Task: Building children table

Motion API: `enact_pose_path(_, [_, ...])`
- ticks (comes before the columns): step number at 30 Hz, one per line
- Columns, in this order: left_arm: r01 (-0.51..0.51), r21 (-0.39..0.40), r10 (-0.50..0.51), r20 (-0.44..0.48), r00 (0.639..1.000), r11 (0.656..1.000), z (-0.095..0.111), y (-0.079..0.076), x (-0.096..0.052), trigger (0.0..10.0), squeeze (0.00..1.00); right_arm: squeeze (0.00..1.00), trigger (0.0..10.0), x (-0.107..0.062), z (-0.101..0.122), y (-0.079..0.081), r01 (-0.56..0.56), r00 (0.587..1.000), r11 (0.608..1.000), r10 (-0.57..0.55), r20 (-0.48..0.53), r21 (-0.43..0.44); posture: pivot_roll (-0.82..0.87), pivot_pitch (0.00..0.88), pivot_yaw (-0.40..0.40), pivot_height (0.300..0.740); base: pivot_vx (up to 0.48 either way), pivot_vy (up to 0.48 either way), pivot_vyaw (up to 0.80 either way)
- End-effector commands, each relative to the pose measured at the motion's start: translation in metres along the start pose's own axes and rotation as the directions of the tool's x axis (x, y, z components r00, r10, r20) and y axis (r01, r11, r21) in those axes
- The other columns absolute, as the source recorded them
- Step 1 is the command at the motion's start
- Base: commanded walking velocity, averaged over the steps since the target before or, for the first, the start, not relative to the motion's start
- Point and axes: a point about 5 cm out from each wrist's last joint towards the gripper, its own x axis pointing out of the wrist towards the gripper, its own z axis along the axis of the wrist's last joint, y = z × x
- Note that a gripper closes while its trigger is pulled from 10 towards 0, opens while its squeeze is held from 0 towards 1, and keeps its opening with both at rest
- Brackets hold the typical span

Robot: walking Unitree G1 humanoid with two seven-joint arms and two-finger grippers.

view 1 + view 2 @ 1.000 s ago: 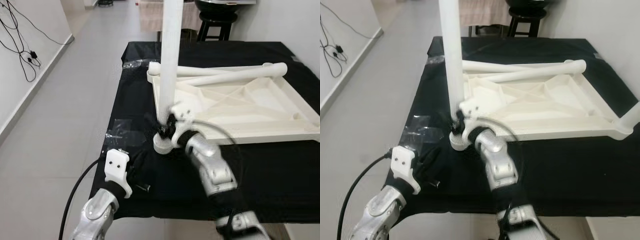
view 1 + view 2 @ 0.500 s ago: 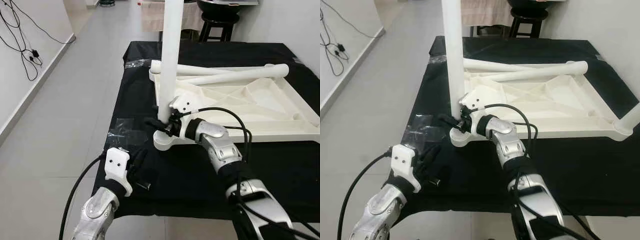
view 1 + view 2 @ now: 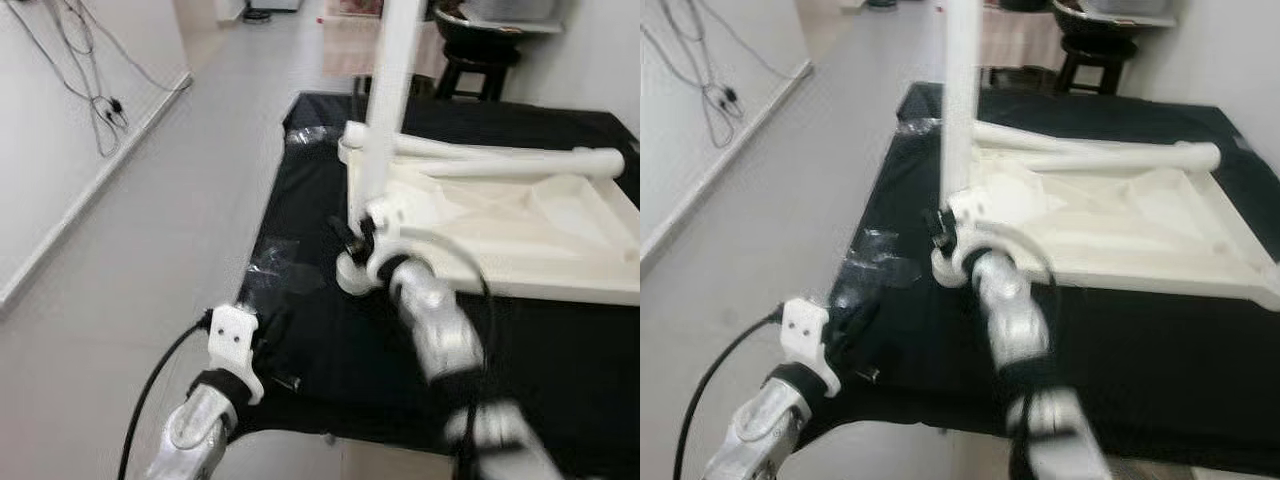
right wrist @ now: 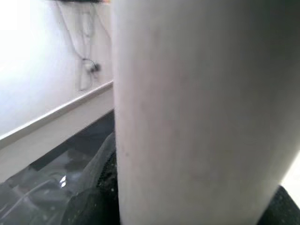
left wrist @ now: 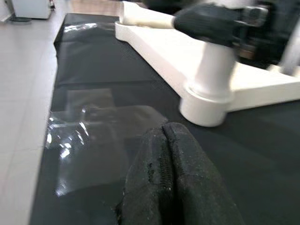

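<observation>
The white child's tabletop lies upside down on a black cloth. One white leg stands upright in the round socket at its near left corner. My right gripper is shut on the base of this leg, just above the socket. In the right wrist view the leg sits close between the black fingers. Two loose legs lie across the tabletop's far side. My left gripper is shut on nothing. It rests low over the cloth, short of the socket.
Clear plastic film lies on the cloth between my left gripper and the socket. The black-covered table's left edge drops to grey floor tiles. A dark stool stands behind the table. Cables hang on the left wall.
The camera has shifted, so the whole scene sits further right. My right forearm has swung and is now blurred, while its gripper stays at the leg's base. The left gripper holds its place.
</observation>
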Motion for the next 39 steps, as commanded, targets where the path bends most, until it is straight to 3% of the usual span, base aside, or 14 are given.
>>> enact_pose_path(1, [0.019,0.003,-0.019,-0.004,1.000,1.000,0.000,0.001,0.001,10.0,0.00,0.00,5.8,-0.007,-0.029,0.027,-0.107,0.983,0.994,0.100,-0.151,-0.037,0.07,0.107,-0.024,0.740,0.000,0.000,0.00])
enact_pose_path(2, [0.027,0.007,-0.026,-0.006,1.000,1.000,0.000,0.001,0.002,10.0,0.00,0.00,10.0,-0.001,-0.028,0.026,-0.108,0.983,0.993,0.100,-0.153,-0.049,0.07,0.107,-0.024,0.740,0.000,0.000,0.00])
enact_pose_path(5, [0.017,0.010,-0.017,-0.005,1.000,1.000,0.000,0.002,0.002,10.0,0.00,0.00,10.0,0.007,-0.021,0.023,-0.113,0.988,0.993,0.110,-0.111,-0.022,0.08,0.103,-0.030,0.740,0.000,0.000,0.00])
enact_pose_path(6, [-0.008,0.012,0.008,-0.001,1.000,1.000,0.000,0.004,0.001,10.0,0.00,1.00,10.0,0.011,-0.010,0.021,-0.140,0.989,0.990,0.141,-0.039,0.026,0.08,0.103,-0.029,0.740,0.000,0.000,0.00])
enact_pose_path(11, [-0.043,0.008,0.043,0.004,0.999,0.999,0.002,0.008,0.001,10.0,0.00,1.00,10.0,0.011,0.003,0.016,-0.131,0.991,0.989,0.130,0.028,0.064,0.07,0.103,-0.026,0.740,0.000,0.000,0.00])
enact_pose_path(14, [-0.084,0.014,0.084,-0.008,0.996,0.996,0.004,0.017,0.001,10.0,0.00,1.00,10.0,-0.006,0.016,0.000,-0.117,0.988,0.992,0.111,0.112,0.049,0.05,0.104,-0.011,0.740,0.000,0.000,0.00])
enact_pose_path(22, [-0.162,0.086,0.164,-0.011,0.986,0.983,0.008,0.034,-0.004,10.0,0.00,1.00,10.0,-0.047,0.004,-0.028,-0.060,0.992,0.998,0.057,0.113,0.027,0.02,0.106,0.010,0.740,0.000,0.000,0.00])
enact_pose_path(26, [-0.202,0.116,0.204,-0.006,0.979,0.973,0.010,0.041,-0.008,10.0,0.00,1.00,10.0,-0.061,-0.003,-0.032,-0.071,0.993,0.997,0.069,0.098,0.018,0.01,0.107,0.013,0.740,0.000,0.000,0.00])
enact_pose_path(27, [-0.226,0.126,0.228,0.001,0.974,0.966,0.011,0.045,-0.010,10.0,0.00,0.78,10.0,-0.066,-0.006,-0.034,-0.060,0.995,0.998,0.057,0.086,0.023,0.01,0.108,0.010,0.740,0.000,0.000,0.00])
enact_pose_path(28, [-0.275,0.148,0.275,0.015,0.961,0.950,0.014,0.050,-0.013,10.0,0.00,0.00,10.0,-0.073,-0.010,-0.039,-0.018,0.998,1.000,0.017,0.067,0.020,0.00,0.107,0.011,0.740,0.000,0.000,0.00])
enact_pose_path(34, [-0.376,0.172,0.378,0.019,0.925,0.911,0.014,0.059,-0.022,10.0,0.00,0.00,10.0,-0.089,-0.025,-0.054,0.154,0.988,0.987,-0.153,-0.006,0.041,-0.01,0.106,0.022,0.740,0.000,0.000,0.00])
enact_pose_path(39, [-0.339,0.149,0.350,-0.052,0.935,0.929,0.002,0.047,-0.029,10.0,0.00,0.00,10.0,-0.091,-0.035,-0.060,0.205,0.976,0.976,-0.198,-0.092,0.073,0.00,0.108,0.029,0.740,0.000,0.000,0.00])
